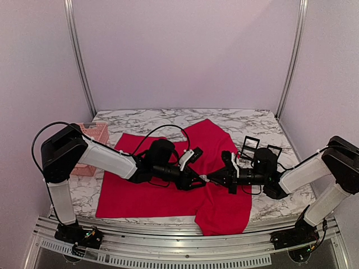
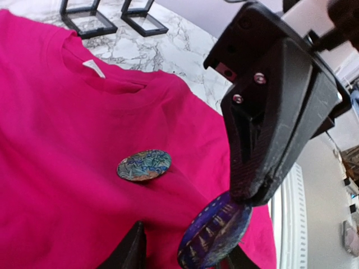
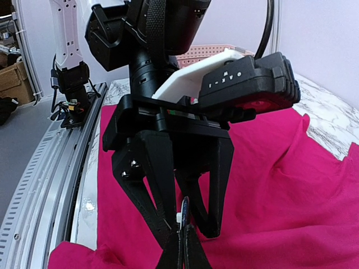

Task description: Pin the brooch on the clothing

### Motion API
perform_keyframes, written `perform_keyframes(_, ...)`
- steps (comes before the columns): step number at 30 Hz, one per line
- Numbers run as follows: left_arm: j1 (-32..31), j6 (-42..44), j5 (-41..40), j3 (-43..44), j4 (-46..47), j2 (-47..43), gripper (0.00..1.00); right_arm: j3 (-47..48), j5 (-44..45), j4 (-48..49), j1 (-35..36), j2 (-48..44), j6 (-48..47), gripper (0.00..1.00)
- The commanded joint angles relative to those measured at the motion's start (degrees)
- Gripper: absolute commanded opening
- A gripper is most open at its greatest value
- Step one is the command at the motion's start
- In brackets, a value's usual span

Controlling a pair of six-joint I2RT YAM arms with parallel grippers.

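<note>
Carefully: left jaws stand apart beside the brooch [image 2: 215,235]; right jaws look clamped on its rim; ease it flat onto the shirt [image 2: 67,140], clear of the second brooch [image 2: 144,165].

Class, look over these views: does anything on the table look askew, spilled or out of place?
The bright red soft-fabric T-shirt lies crooked and rumpled on the marble table, and one part of it droops over the table's near edge. Nothing looks spilled or damaged.

L gripper [image 1: 199,182] open, R gripper [image 1: 212,179] shut
</note>
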Motion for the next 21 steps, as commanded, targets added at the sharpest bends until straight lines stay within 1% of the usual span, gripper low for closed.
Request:
perform_keyframes(1,0.69,5.0,0.16,-1.51,3.63,-2.74,0.44,0.55,-3.24,1.28,-0.56,0.02,1.91,0.0)
perform_keyframes(4,0.78,7.34,2.35,-1.58,5.19,-3.23,0.46,0.35,-3.86,2.11,-1.52,1.13,2.56,0.0)
perform_keyframes(6,0.93,8.62,4.51,-1.36,4.35,-3.43,0.5,-0.14,-4.92,3.26,-2.64,1.5,4.86,0.0)
perform_keyframes(10,1.29,12.61,8.55,-1.49,1.58,-4.39,0.59,-0.68,-6.6,4.92,-4.08,1.91,6.4,0.0)
perform_keyframes(11,1.42,13.92,9.13,-1.53,0.63,-4.63,0.61,-0.72,-6.82,5.0,-4.15,1.91,6.39,0.0)
perform_keyframes(12,1.59,15.15,9.41,-1.64,-0.35,-4.9,0.66,-0.76,-7.13,5.3,-4.25,1.91,6.36,0.0)
perform_keyframes(14,2.1,17.81,9.56,-1.73,-2.0,-5.38,0.7,-0.85,-7.6,5.49,-4.54,2.12,6.41,0.0)
perform_keyframes(16,2.55,21.08,9.67,-1.61,-3.21,-6.0,0.72,-0.85,-8.33,5.65,-4.75,2.26,6.43,0.0)
perform_keyframes(17,2.73,22.55,9.52,-1.41,-3.62,-6.15,0.71,-0.86,-8.77,5.73,-4.84,2.33,6.43,0.0)
perform_keyframes(18,2.9,23.21,9.13,-1.2,-3.9,-6.15,0.67,-0.86,-9.17,5.95,-4.99,2.51,6.52,0.0)
perform_keyframes(19,3.16,23.49,8.53,-0.84,-4.12,-5.94,0.59,-0.86,-9.78,6.3,-5.09,2.73,6.63,0.0)
perform_keyframes(21,3.61,23.22,6.33,-0.37,-4.03,-5.36,0.39,-0.75,-10.32,6.76,-5.33,3.29,6.84,0.0)
